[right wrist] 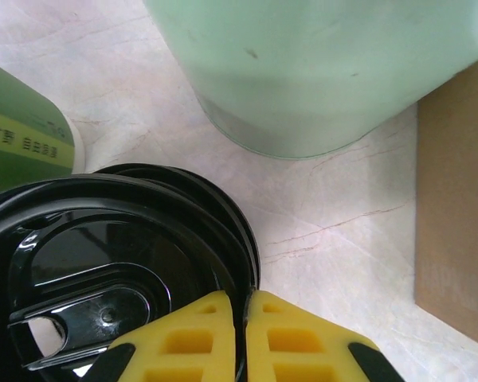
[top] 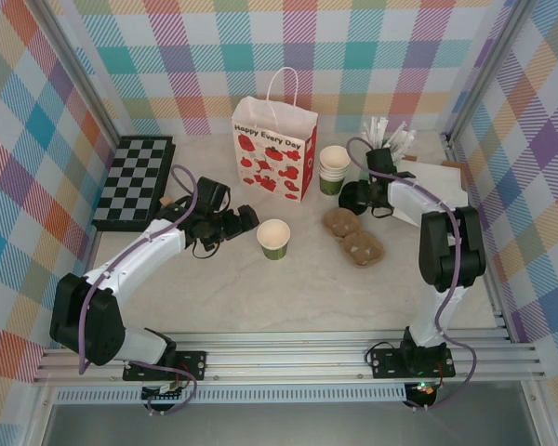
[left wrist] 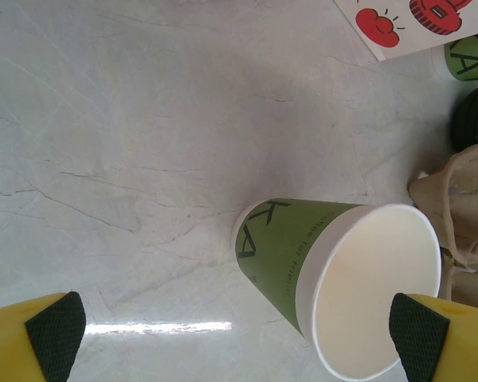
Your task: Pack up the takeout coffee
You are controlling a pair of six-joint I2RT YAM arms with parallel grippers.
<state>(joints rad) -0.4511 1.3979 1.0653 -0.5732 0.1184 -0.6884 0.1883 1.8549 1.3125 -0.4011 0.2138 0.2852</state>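
A single green paper cup [top: 273, 239] with an empty cream-white inside stands upright and lidless mid-table; a lidded takeout coffee is out of view. My left gripper [top: 244, 223] is open just left of this cup. In the left wrist view the cup [left wrist: 342, 278] sits just ahead of the open left gripper [left wrist: 237, 338], its rim close to one finger pad [left wrist: 418, 334]. A stack of black lids [top: 353, 197] lies right of the bag. My right gripper [right wrist: 245, 318] is shut on the rim of the top black lid [right wrist: 103, 255].
A strawberry paper bag [top: 274, 149] stands at the back centre, with stacked green cups [top: 333, 167] beside it. A mint tumbler [right wrist: 319, 72] of white sticks stands behind the lids. Brown cup carriers [top: 353, 237] lie right of the cup. A chessboard [top: 135, 181] lies at the left.
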